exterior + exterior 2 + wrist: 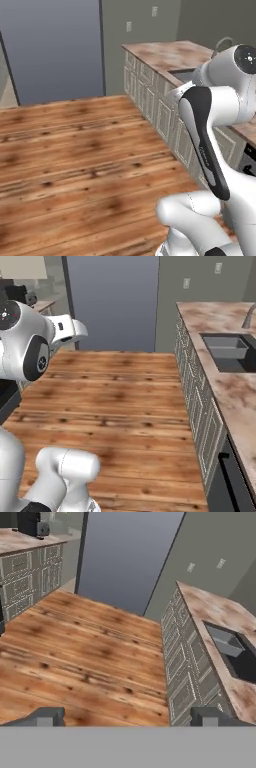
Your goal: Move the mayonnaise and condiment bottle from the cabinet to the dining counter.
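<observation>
My gripper is open: in the hand view its two dark fingertips stand far apart at the bottom, with nothing between them. It hangs above a bare wooden floor. The mayonnaise, the condiment bottle, the cabinet and the dining counter are out of view. My white arm is folded high over the base, its upper links close to the cameras.
A marbled counter with grey drawers and a sunken sink runs along the right. A tall grey-blue panel stands at the back. Another drawer counter carrying a dark appliance lies far left. The wooden floor between them is open.
</observation>
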You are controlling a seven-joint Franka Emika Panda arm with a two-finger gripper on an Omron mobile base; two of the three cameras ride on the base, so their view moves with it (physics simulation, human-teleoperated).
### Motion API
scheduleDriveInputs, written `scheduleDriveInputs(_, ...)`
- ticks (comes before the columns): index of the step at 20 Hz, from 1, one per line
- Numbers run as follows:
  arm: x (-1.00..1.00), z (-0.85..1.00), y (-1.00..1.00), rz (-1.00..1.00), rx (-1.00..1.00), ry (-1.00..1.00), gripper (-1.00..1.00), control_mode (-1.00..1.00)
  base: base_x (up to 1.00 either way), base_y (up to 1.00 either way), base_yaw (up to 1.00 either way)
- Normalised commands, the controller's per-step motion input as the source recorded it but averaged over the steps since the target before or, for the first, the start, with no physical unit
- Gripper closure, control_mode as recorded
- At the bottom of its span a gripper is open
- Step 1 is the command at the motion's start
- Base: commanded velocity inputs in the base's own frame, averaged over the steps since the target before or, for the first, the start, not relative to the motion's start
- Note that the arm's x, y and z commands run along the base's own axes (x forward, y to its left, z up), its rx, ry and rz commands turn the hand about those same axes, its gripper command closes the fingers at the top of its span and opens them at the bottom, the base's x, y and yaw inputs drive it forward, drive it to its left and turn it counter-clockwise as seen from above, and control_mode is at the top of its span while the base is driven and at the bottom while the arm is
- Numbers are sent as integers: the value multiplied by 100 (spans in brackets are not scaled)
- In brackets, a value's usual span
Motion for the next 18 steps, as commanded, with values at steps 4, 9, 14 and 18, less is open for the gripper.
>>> scheduleDriveInputs(4,0,0,0,0,0,0,-100,100,100,25,18)
scheduleDriveInputs(9,0,0,0,0,0,0,-100,100,100,12,36)
scheduleDriveInputs(14,0,0,0,0,0,0,-100,100,100,0,45)
scheduleDriveInputs(18,0,0,0,0,0,0,-100,100,100,0,48)
